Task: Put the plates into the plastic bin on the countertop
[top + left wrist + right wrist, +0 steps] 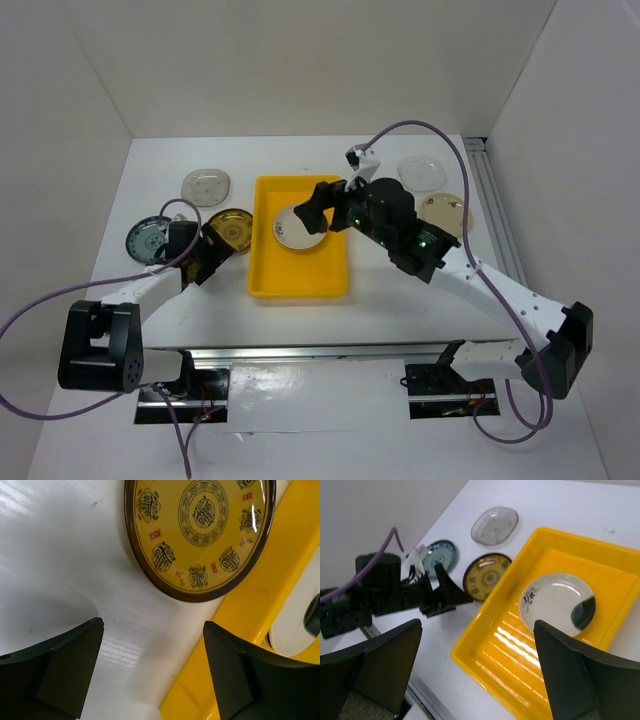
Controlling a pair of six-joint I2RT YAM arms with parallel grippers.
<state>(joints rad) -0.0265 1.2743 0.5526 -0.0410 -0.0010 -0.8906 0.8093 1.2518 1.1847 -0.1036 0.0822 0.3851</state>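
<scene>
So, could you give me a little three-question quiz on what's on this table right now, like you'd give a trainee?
1. How many plates lie inside the yellow bin?
2. True or false: the right pincer is clamped on a plate.
3. Which plate shows just ahead of the left pincer in its wrist camera? A) a plain red plate B) the brown-gold patterned plate C) a green striped plate

Key: 1) One, the cream plate with dark marks. 2) False; it hangs open and empty above the bin. 3) B.
</scene>
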